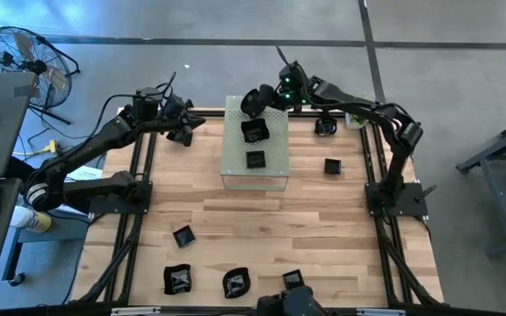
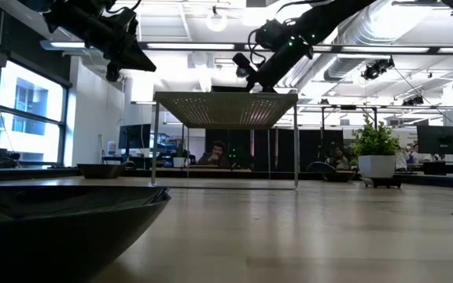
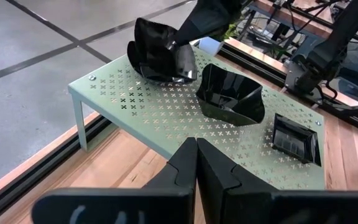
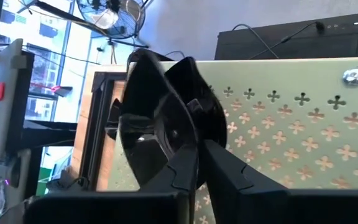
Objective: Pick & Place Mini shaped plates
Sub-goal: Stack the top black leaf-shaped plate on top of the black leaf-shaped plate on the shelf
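A pale green perforated stand (image 1: 255,175) sits at the table's far middle. On its top lie a wavy black mini plate (image 3: 229,93) and a square one (image 3: 296,138). A third wavy plate (image 3: 160,53) is at the stand's far end, with my right gripper (image 4: 201,165) shut on it. My left gripper (image 3: 196,168) hangs shut above the table, left of the stand, touching nothing. Several more black mini plates lie on the wood: two right of the stand (image 1: 332,166) (image 1: 325,126) and several along the near edge (image 1: 183,236). My right gripper pinches the wavy plate's rim (image 4: 194,146) between its two fingers. The fingers slant down from the table's far right side. The plate is tilted up on its edge, and its lower side (image 3: 166,76) seems to rest on the stand's far end.
A small potted plant (image 1: 354,118) stands at the far right edge. Black frame rails run along the table's left and right sides (image 1: 139,202). A plate (image 2: 61,212) lies close before the low camera. Bare wood lies between the stand and the near plates (image 1: 262,228).
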`<act>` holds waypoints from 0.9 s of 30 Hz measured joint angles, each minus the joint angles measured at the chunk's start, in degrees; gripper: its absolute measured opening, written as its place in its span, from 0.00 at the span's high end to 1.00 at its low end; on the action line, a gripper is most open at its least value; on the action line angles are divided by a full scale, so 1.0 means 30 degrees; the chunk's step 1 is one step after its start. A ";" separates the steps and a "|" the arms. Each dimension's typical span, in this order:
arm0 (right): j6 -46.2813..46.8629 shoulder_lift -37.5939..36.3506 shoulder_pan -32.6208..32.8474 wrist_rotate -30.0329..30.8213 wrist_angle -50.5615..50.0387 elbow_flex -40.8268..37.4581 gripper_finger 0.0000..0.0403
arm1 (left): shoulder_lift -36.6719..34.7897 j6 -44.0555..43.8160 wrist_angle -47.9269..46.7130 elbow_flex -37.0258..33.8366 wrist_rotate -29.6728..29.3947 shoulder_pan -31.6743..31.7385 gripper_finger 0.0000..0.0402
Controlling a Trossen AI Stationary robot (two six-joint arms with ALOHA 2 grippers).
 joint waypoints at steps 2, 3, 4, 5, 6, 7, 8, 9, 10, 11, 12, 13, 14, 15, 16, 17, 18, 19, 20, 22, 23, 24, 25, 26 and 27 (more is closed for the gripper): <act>-0.0031 0.0000 -0.0007 0.0014 -0.0070 0.0000 0.92 | 0.0000 0.0000 0.0000 0.0000 0.0000 0.0007 1.00; -0.0034 0.0000 -0.0007 0.0021 -0.0066 0.0000 0.91 | 0.0000 0.0000 0.0000 0.0000 -0.0007 0.0007 1.00; -0.0038 0.0000 -0.0007 0.0022 -0.0065 0.0000 0.90 | 0.0000 0.0000 0.0000 0.0000 -0.0007 0.0005 1.00; -0.0044 0.0000 -0.0007 0.0015 -0.0060 0.0000 0.89 | 0.0000 0.0000 0.0000 0.0000 -0.0007 0.0005 1.00; -0.0092 0.0000 -0.0007 0.0019 -0.0046 0.0000 0.88 | 0.0000 0.0000 0.0000 0.0000 -0.0007 0.0004 1.00; -0.0195 0.0000 -0.0007 0.0022 -0.0051 0.0000 0.88 | 0.0000 0.0000 0.0000 0.0000 -0.0008 0.0007 1.00; -0.0373 0.0000 -0.0007 0.0022 -0.0053 0.0000 0.87 | 0.0000 0.0000 0.0000 0.0000 -0.0015 0.0000 1.00; -0.0490 0.0000 -0.0007 0.0022 -0.0056 0.0000 0.87 | 0.0000 0.0000 0.0000 0.0000 -0.0015 0.0007 1.00; -0.0595 0.0000 -0.0008 0.0018 -0.0051 0.0000 0.86 | 0.0000 0.0000 0.0000 0.0000 -0.0015 0.0006 1.00; -0.0820 0.0000 -0.0020 -0.0007 -0.0047 0.0000 0.86 | 0.0000 0.0000 0.0000 0.0000 -0.0028 0.0004 1.00; -0.0979 -0.0034 -0.0057 -0.0014 -0.0051 0.0000 0.86 | 0.0000 0.0000 -0.0006 0.0000 -0.0054 0.0001 1.00; -0.1072 -0.0069 -0.0106 -0.0029 -0.0075 0.0000 0.86 | 0.0000 0.0000 0.0000 0.0000 -0.0058 0.0000 1.00; -0.1234 -0.0080 -0.0122 -0.0038 -0.0087 0.0000 0.86 | 0.0000 0.0000 0.0000 0.0000 -0.0058 0.0000 1.00; -0.1411 -0.0106 -0.0135 -0.0036 -0.0080 0.0000 0.86 | 0.0000 0.0000 -0.0005 0.0000 -0.0058 0.0003 1.00; -0.1554 -0.0127 -0.0138 -0.0048 -0.0080 0.0000 0.86 | 0.0000 0.0000 -0.0007 0.0000 -0.0058 0.0004 1.00; -0.1661 -0.0138 -0.0138 -0.0129 -0.0085 0.0000 0.86 | 0.0000 0.0000 -0.0007 0.0000 -0.0058 0.0004 1.00; -0.1724 -0.0138 -0.0146 -0.0191 -0.0142 0.0000 0.86 | 0.0000 0.0000 -0.0003 0.0000 -0.0058 0.0004 1.00; -0.1743 -0.0138 -0.0139 -0.0183 -0.0316 0.0000 0.86 | 0.0000 0.0000 -0.0002 0.0000 -0.0056 0.0002 1.00; -0.1757 -0.0138 -0.0112 -0.0169 -0.0518 0.0000 0.86 | 0.0000 0.0000 -0.0006 0.0000 -0.0051 0.0007 1.00; -0.1979 -0.0138 -0.0035 -0.0121 -0.0811 0.0000 0.85 | 0.0000 0.0000 -0.0007 0.0000 -0.0051 0.0000 1.00; -0.2060 -0.0138 -0.0036 -0.0131 -0.0870 0.0000 0.85 | 0.0000 0.0000 -0.0007 0.0000 -0.0051 0.0001 1.00; -0.2098 -0.0138 -0.0029 -0.0139 -0.0896 0.0000 0.84 | 0.0000 0.0000 -0.0003 0.0000 -0.0051 0.0003 1.00; -0.2108 -0.0138 -0.0029 -0.0187 -0.0890 0.0000 0.83 | 0.0000 0.0000 -0.0007 0.0000 -0.0051 0.0004 1.00; -0.2108 -0.0138 -0.0029 -0.0181 -0.0882 0.0000 0.82 | 0.0000 0.0000 -0.0002 0.0000 -0.0051 0.0005 1.00; -0.2150 -0.0138 -0.0036 -0.0176 -0.0888 0.0000 0.80 | 0.0000 0.0000 -0.0002 0.0000 -0.0051 0.0001 1.00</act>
